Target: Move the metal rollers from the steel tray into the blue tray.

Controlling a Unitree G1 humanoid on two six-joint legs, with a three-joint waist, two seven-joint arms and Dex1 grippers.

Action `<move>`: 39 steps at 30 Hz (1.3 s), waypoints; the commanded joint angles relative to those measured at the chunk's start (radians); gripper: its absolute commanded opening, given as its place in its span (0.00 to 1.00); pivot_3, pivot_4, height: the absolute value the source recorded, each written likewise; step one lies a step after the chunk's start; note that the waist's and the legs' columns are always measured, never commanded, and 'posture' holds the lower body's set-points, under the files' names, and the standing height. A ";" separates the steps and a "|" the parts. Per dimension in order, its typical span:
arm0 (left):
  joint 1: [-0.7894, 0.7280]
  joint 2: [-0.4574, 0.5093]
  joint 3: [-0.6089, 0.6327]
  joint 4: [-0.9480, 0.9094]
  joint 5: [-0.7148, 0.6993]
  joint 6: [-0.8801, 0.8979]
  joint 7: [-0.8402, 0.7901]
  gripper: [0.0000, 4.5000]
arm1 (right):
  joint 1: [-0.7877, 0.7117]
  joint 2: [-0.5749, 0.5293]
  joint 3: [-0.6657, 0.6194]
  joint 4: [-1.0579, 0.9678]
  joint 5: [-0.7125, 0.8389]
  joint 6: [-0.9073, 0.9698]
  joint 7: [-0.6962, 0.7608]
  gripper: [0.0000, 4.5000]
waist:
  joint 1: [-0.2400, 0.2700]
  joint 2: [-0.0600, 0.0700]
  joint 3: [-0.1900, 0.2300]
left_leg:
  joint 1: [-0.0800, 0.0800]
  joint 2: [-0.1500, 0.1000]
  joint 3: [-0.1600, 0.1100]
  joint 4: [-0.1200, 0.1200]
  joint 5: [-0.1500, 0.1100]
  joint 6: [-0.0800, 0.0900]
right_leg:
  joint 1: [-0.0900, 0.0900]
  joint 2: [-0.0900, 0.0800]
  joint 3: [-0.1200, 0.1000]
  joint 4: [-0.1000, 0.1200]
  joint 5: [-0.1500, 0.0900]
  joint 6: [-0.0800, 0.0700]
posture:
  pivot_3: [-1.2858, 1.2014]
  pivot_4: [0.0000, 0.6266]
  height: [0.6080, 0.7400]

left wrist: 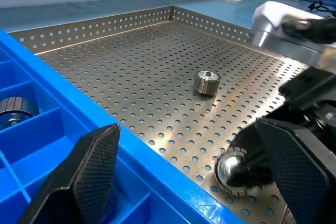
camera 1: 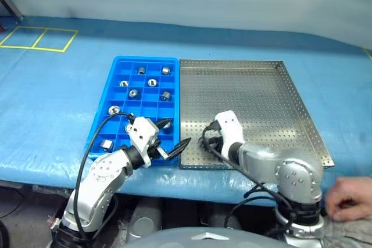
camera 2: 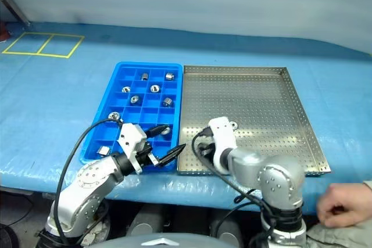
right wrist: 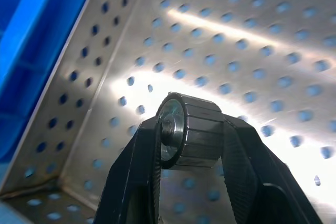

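Right tool [right wrist: 191, 145] clamps one roller [right wrist: 191, 132] over steel tray [camera 1: 273, 114]; left tool [left wrist: 189, 182] gapes, empty. Next: carry to blue tray [camera 1: 116, 65].

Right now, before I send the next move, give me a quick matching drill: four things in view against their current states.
1. left gripper
2. right gripper
3. lone roller
4. blue tray

a. holds several rollers in its compartments
b. shut on a roller
c. open, holding nothing
d. lying loose on the steel tray

Pairs: 1-c, 2-b, 3-d, 4-a
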 commanded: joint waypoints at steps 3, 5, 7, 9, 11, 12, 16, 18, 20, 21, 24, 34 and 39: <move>0.000 -0.006 0.031 -0.037 0.021 -0.071 0.012 1.00 | -0.094 -0.062 0.034 -0.045 -0.061 -0.006 0.060 0.28 | 0.001 0.000 0.000 | 0.000 -0.004 0.000 -0.002 0.000 0.000 | -0.001 0.001 0.000 0.000 -0.001 -0.001 | 0.65 0.24 1.00; 0.009 -0.016 0.051 -0.037 0.024 -0.097 0.024 1.00 | -0.117 -0.083 0.068 -0.041 -0.088 -0.048 0.095 0.28 | 0.002 0.000 0.000 | 0.000 -0.004 0.000 -0.003 0.000 0.000 | -0.001 0.001 0.000 0.000 -0.001 -0.001 | 0.65 0.24 1.00; 0.019 -0.027 0.072 -0.040 0.017 -0.110 0.039 1.00 | -0.134 -0.097 0.103 -0.029 -0.118 -0.084 0.125 0.28 | 0.005 0.000 0.000 | 0.000 -0.004 0.000 -0.003 0.000 0.000 | -0.001 0.001 0.000 0.000 -0.001 -0.001 | 0.66 0.24 1.00; 0.032 -0.023 0.091 -0.050 0.009 -0.112 0.039 1.00 | -0.152 -0.107 0.141 -0.021 -0.146 -0.139 0.163 0.28 | 0.010 0.000 0.000 | 0.000 -0.004 0.000 -0.003 0.000 0.000 | -0.001 0.001 0.000 0.000 -0.001 -0.001 | 0.66 0.24 1.00; 0.053 -0.016 0.114 -0.068 -0.001 -0.109 0.039 1.00 | -0.177 -0.102 0.171 -0.012 -0.173 -0.201 0.202 0.28 | 0.009 0.000 0.000 | 0.000 -0.004 0.000 -0.003 0.000 0.000 | -0.001 0.001 0.000 0.000 -0.001 -0.001 | 0.67 0.24 1.00; 0.067 -0.011 0.127 -0.077 -0.003 -0.107 0.040 1.00 | -0.191 -0.093 0.184 0.000 -0.185 -0.230 0.219 0.28 | 0.011 0.000 0.000 | 0.000 -0.004 0.000 -0.003 0.000 0.000 | -0.001 0.001 0.000 0.000 -0.001 -0.001 | 0.67 0.24 1.00; 0.108 -0.001 0.169 -0.107 -0.007 -0.100 0.042 1.00 | -0.244 -0.077 0.257 0.088 -0.264 -0.337 0.271 0.28 | 0.025 0.000 0.001 | 0.001 -0.004 0.000 -0.003 0.000 0.000 | 0.000 0.001 0.000 0.000 0.000 -0.001 | 0.69 0.24 1.00; 0.121 -0.001 0.185 -0.118 -0.009 -0.097 0.047 1.00 | -0.262 -0.069 0.290 0.127 -0.302 -0.383 0.292 0.28 | 0.040 0.000 0.001 | 0.000 -0.004 0.000 -0.003 0.000 0.000 | -0.001 0.001 0.000 0.000 0.000 -0.001 | 0.70 0.24 1.00; 0.136 0.001 0.195 -0.131 -0.004 -0.092 0.056 1.00 | -0.280 -0.046 0.320 0.182 -0.341 -0.434 0.308 0.28 | 0.055 0.000 0.001 | 0.000 -0.004 0.000 -0.003 0.000 0.000 | -0.001 0.001 0.000 -0.001 0.000 -0.001 | 0.71 0.24 1.00; 0.144 0.002 0.199 -0.138 -0.006 -0.090 0.060 1.00 | -0.287 -0.032 0.333 0.211 -0.361 -0.460 0.315 0.28 | 0.061 0.000 0.001 | 0.000 -0.004 0.000 -0.003 0.000 0.000 | -0.001 0.001 0.000 -0.001 0.000 -0.001 | 0.71 0.24 1.00; 0.163 0.002 0.199 -0.155 -0.003 -0.087 0.075 1.00 | -0.294 0.017 0.360 0.289 -0.401 -0.531 0.350 0.28 | 0.081 0.000 0.001 | -0.001 -0.004 0.000 -0.003 0.000 0.000 | -0.001 0.001 -0.001 -0.001 0.000 -0.001 | 0.72 0.24 1.00; 0.178 -0.009 0.185 -0.161 -0.008 -0.080 0.110 1.00 | -0.287 0.109 0.382 0.435 -0.488 -0.642 0.426 0.28 | 0.174 0.000 0.001 | -0.001 -0.004 0.003 -0.003 0.000 -0.001 | -0.002 0.001 -0.003 -0.001 -0.001 -0.001 | 0.72 0.24 1.00; 0.160 -0.013 0.171 -0.147 -0.013 -0.071 0.109 1.00 | -0.272 0.120 0.385 0.500 -0.533 -0.675 0.449 0.28 | 0.208 0.000 0.001 | -0.002 -0.004 0.004 -0.003 -0.001 -0.001 | -0.003 0.001 -0.003 -0.002 -0.001 -0.001 | 0.71 0.24 1.00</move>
